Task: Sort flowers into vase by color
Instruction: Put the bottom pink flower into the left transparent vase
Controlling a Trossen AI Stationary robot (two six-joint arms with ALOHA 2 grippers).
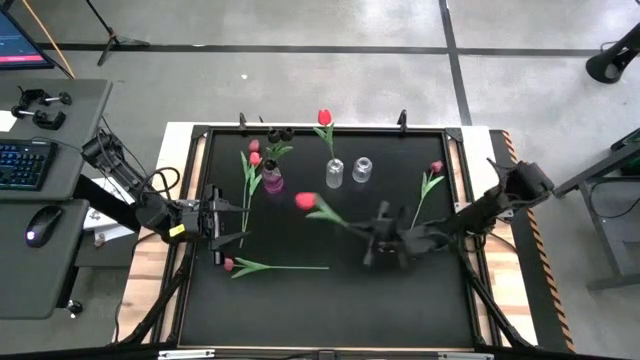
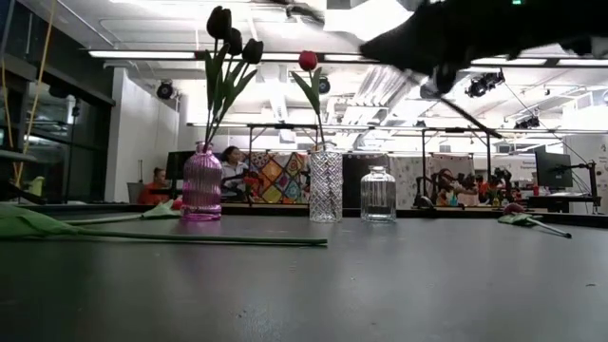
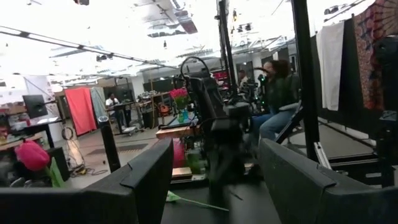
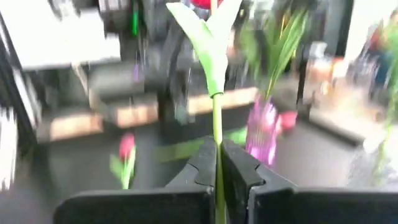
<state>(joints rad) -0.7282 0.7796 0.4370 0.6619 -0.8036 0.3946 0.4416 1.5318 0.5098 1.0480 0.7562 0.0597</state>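
Two arms reach over the black table [image 1: 300,300]. Near the middle, the right gripper [image 1: 372,237] is clamped on the stem of a red tulip [image 1: 306,201] and carries it above the mat (its head points toward the pink vase [image 1: 272,181]). At the table's left edge the left gripper [image 1: 232,222] waits, fingers wide, beside a pink tulip [image 1: 270,266] lying flat.

Right arm extended from right table edge toward table centre, wrist high; right gripper [image 1: 383,243] near centre, fingers [image 4: 239,168] pinched together on a thin green stem [image 4: 217,158]. Left arm folded at left table edge; left gripper [image 1: 240,224] level above surface, fingers [image 3: 149,177] spread apart, holding nothing.
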